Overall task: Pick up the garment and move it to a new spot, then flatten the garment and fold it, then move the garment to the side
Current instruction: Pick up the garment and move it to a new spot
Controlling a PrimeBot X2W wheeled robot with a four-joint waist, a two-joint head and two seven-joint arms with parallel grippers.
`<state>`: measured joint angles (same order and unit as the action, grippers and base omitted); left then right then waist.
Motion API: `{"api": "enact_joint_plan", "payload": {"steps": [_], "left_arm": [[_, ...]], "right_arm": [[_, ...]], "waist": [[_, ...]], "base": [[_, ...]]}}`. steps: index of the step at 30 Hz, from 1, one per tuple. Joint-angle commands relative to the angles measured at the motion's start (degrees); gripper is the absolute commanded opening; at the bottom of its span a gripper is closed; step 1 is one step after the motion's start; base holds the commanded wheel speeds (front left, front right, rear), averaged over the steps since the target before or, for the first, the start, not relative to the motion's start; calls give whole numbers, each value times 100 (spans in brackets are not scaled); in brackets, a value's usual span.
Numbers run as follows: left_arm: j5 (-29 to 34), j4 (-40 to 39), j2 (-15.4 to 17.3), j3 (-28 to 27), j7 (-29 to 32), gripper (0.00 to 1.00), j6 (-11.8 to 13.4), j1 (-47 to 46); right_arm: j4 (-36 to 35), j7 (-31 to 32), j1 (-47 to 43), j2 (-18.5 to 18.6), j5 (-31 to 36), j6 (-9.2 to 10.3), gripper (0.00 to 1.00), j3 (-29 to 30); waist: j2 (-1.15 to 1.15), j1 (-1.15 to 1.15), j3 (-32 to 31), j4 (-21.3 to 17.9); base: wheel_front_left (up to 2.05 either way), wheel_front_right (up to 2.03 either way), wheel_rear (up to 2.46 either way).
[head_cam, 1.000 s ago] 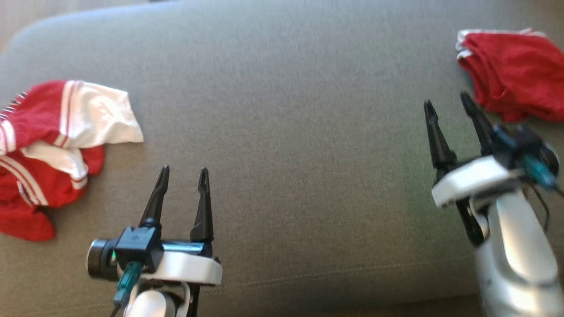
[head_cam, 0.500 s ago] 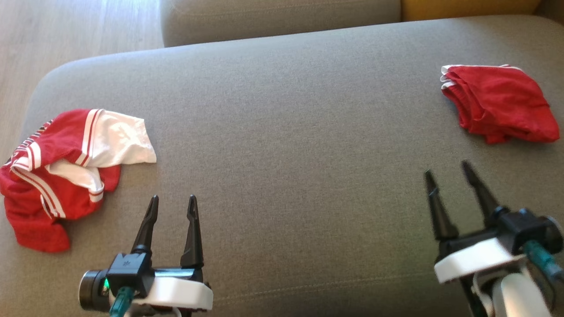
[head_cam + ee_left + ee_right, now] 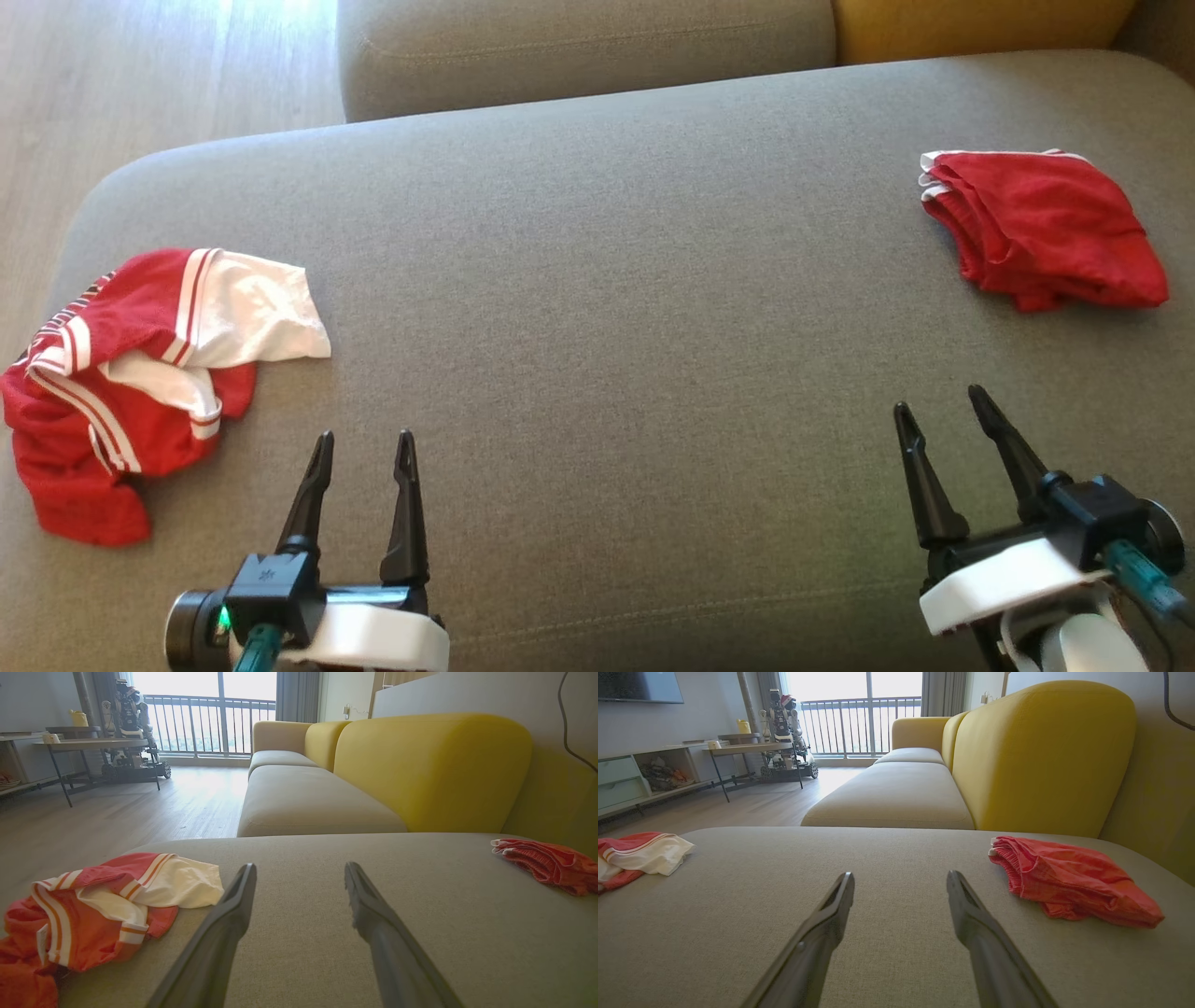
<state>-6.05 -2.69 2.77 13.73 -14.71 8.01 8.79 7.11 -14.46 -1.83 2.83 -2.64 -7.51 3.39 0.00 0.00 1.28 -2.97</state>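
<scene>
Both tools are hanging empty with fingers apart over the grey sofa cushion (image 3: 607, 280). A crumpled red-and-white garment (image 3: 140, 373) is lying ahead and left of the left tool (image 3: 365, 436), and a folded red garment (image 3: 1046, 229) is lying ahead and right of the right tool (image 3: 937, 399). The pick-up seems to be just starting, and it is calling for a leftward reach down onto a raised fold. Bunching is hiding the garment's edges.

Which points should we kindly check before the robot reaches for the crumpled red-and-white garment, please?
1. The left pincer is open, holding nothing: ok.
2. The right pincer is open, holding nothing: ok.
3. The red-and-white garment lies crumpled, unheld, left of the left pincer: ok.
4. The grey cushion is bare between the two garments, for flattening: ok.
5. The folded red garment lies apart from the right pincer: ok.
6. Whether the red-and-white garment overhangs the cushion's edge: cannot tell.
</scene>
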Motion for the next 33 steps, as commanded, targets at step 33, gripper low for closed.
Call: {"api": "enact_joint_plan", "payload": {"steps": [33], "left_arm": [[98, -101, 10, -205, -29, 100, 6, 17]], "right_arm": [[-296, -53, -247, 5, -298, 2, 100, -603]], "waist": [[0, 0, -127, 2003]], "base": [[0, 0, 0]]}}
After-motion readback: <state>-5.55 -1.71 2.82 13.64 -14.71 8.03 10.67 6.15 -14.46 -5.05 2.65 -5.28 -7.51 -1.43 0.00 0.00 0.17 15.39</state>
